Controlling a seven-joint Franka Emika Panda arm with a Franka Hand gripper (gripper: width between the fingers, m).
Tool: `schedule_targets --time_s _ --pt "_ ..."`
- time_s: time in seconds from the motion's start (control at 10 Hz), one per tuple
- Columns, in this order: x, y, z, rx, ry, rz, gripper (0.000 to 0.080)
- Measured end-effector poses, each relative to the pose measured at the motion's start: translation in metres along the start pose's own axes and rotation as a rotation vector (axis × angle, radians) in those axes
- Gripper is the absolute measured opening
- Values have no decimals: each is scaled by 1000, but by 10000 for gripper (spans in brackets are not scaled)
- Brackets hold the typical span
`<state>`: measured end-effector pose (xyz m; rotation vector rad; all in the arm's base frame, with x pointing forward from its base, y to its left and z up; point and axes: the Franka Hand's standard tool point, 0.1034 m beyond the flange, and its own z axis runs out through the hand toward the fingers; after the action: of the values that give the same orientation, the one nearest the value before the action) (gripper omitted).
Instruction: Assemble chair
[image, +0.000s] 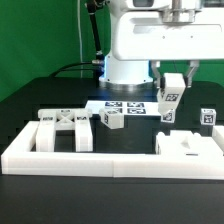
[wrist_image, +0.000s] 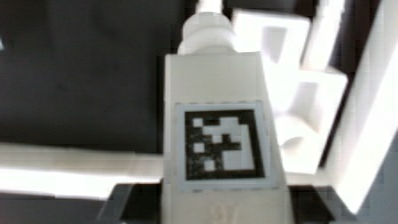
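Surface: a black table (image: 30, 105), with a green backdrop (image: 40, 30) at ten o'clock of the exterior view and the white robot base (image: 130, 50) at twelve.

Enclosure: one long, low, white border wall (image: 100, 158) runs along the six o'clock edge, with a short return at nine o'clock. We list these inside it:
- X-braced frame (image: 65, 128), at eight o'clock, close against the wall.
- Small tagged block (image: 112, 118), near centre, just beside the frame's three o'clock side.
- Flat panel (image: 190, 143), at four o'clock, close to the wall.
- Second tagged block (image: 207, 117), at three o'clock, apart from the panel.
- Marker board (image: 125, 105), flat at centre in front of the robot base.

Held item: the gripper (image: 172, 78) is clamped on a chair leg (image: 170, 103), which is held tilted at two o'clock, behind the panel. In the wrist view the leg's square tag (wrist_image: 221, 140) faces the camera. We cannot tell whether the leg's lower end touches the table.

Open room: bare tabletop lies between the central block and the panel, and along the nine o'clock side beyond the wall.
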<state>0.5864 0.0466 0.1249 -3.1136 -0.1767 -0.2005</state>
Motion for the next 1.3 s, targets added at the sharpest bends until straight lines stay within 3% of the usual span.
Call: schedule_targets --time_s 0.1,0.4,0.5,0.7,0.9,1.0,1.3 --pt "8 0 -2 -6 63 -10 291" --pt "5 11 0 -45 311 -51 291" --pt "2 10 4 -43 299 -51 291" --pt "21 -6 4 -20 313 -41 291" --pt "43 -32 10 9 336 -16 291" --pt "46 -41 12 13 339 -27 291" --pt "44 -39 14 9 334 -37 291"
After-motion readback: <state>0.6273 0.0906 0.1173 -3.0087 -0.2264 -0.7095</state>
